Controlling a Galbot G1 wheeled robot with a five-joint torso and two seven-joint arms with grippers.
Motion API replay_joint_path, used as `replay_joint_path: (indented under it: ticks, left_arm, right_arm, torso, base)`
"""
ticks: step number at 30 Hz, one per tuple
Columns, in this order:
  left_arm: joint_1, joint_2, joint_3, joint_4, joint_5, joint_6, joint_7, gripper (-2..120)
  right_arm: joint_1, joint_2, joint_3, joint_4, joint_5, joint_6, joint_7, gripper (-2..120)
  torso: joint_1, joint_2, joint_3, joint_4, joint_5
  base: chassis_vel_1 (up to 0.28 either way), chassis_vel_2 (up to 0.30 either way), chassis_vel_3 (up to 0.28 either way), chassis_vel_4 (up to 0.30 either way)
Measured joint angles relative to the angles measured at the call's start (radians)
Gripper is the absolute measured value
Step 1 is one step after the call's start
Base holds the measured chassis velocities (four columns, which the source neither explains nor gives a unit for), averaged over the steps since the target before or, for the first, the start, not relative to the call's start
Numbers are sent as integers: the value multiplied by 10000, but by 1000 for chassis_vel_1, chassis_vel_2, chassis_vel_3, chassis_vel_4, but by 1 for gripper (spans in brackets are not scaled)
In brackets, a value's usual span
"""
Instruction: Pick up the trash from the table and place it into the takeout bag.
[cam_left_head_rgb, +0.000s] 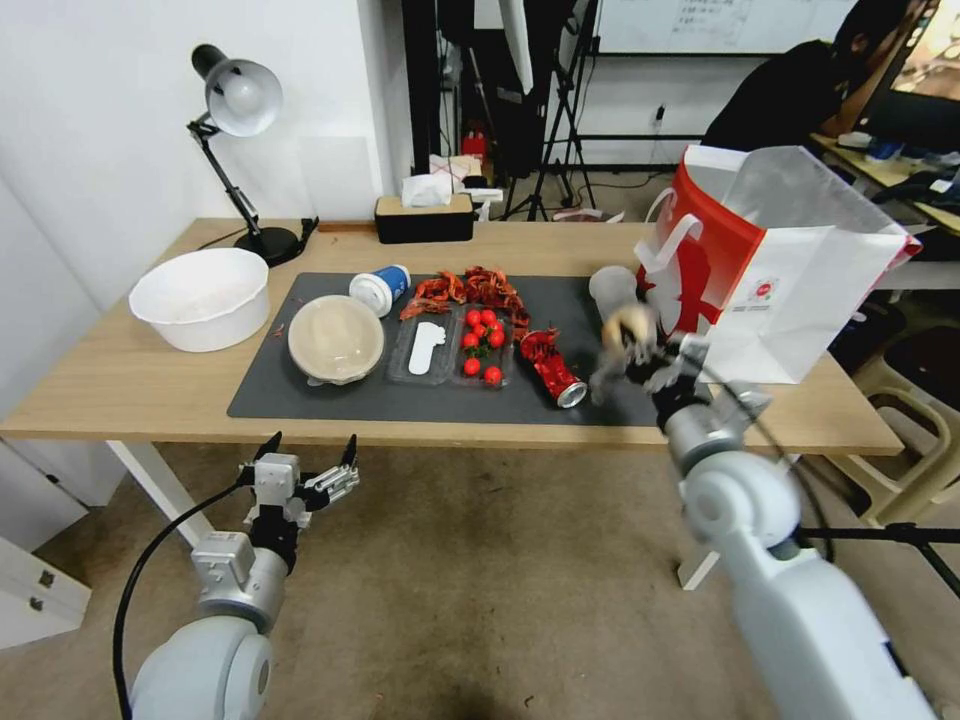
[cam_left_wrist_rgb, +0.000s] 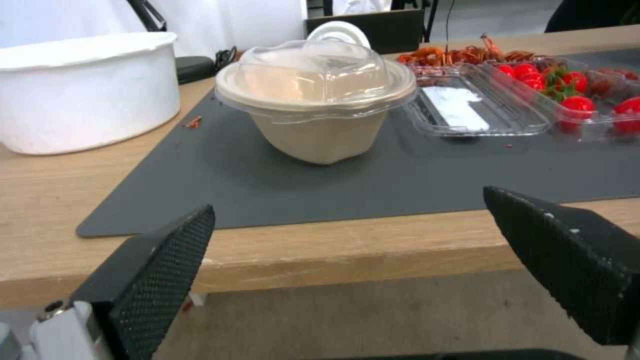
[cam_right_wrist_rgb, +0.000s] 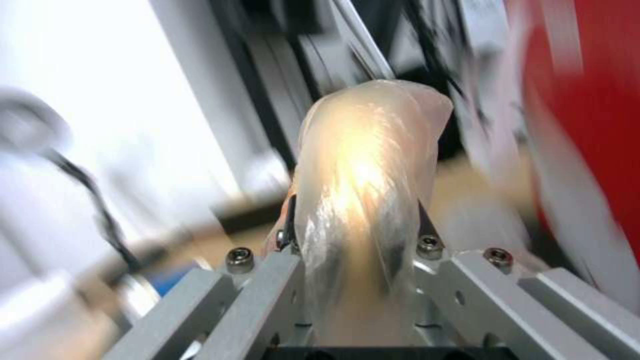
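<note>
Beside the takeout bag (cam_left_head_rgb: 790, 270), at the right end of the bench (cam_left_head_rgb: 120, 385), your right hand (cam_left_head_rgb: 632, 352) is raised off the surface with its fingers closed on the clear bag with the pale round lump (cam_left_head_rgb: 630, 325). From the right wrist you see that bag (cam_right_wrist_rgb: 363, 200) pinched between the fingers, standing up out of them, with the red panel of the takeout bag close alongside. The takeout bag stands tilted, mouth open, just behind and to the right of the held bag. A clear plastic cup (cam_left_head_rgb: 610, 290) sits on the dark mat (cam_left_head_rgb: 330, 400) right behind the hand, next to the bag's red side.

The crushed red can (cam_left_head_rgb: 550, 368) lies on the mat to the left of the hand, apart from it. Further left are a clear tray of cherry tomatoes (cam_left_head_rgb: 482, 345), an open clear tray (cam_left_head_rgb: 425, 348), a heap of red shells (cam_left_head_rgb: 470, 290) behind them, then the lidded beige bowl (cam_left_head_rgb: 336, 338) and the blue white-lidded cup (cam_left_head_rgb: 380, 290) lying on its side behind the bowl.

Your left hand (cam_left_head_rgb: 310, 465) is held just in front of the bench's front edge, fingers spread wide and holding nothing; its wrist camera faces the beige bowl (cam_left_wrist_rgb: 317, 107). A white basin (cam_left_head_rgb: 200, 298) and a desk lamp (cam_left_head_rgb: 235, 130) stand at the left end.
</note>
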Motion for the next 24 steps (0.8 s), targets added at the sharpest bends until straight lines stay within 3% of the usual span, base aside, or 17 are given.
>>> replay_joint_path:
  ticks: [7, 8, 10, 12, 18, 24]
  left_arm:
    - [28, -28, -12, -34, 18, -43, 0, 100]
    - [50, -42, -12, -39, 30, -78, -2, 100]
    - [71, -50, -12, -41, 40, -122, -2, 100]
    - [129, -60, -25, -70, 64, -219, -4, 100]
    - [146, -68, -27, -85, 70, -244, -5, 100]
    - [186, -103, -32, -115, 122, -307, -6, 100]
  right_arm:
    - [965, -1011, 610, 697, 1442, 357, -161, 7]
    - [1558, -1574, 807, 634, 1816, 441, 93, 7]
    - [1991, -1936, 890, 450, 1979, 452, 381, 7]
    - [3390, -2786, 896, -732, 2159, 395, 1510, 7]
    - [4097, -3012, 765, -1307, 2298, 149, 2263, 7]
    - [5337, -3180, 352, -2264, 2781, -978, 4108, 10]
  torso:
    - [0, 0, 0, 1, -1]
    - [0, 0, 0, 2, 2]
    - [0, 0, 0, 1, 0]
    - [1, 0, 1, 2, 5]
    - [1, 0, 2, 0, 0]
    - [1, 0, 2, 2, -1]
  base:
    - [0, 0, 0, 0]
    - [0, 0, 0, 0]
    - [0, 0, 0, 0]
    - [0, 0, 0, 0]
    - [0, 0, 0, 0]
    - [0, 0, 0, 0]
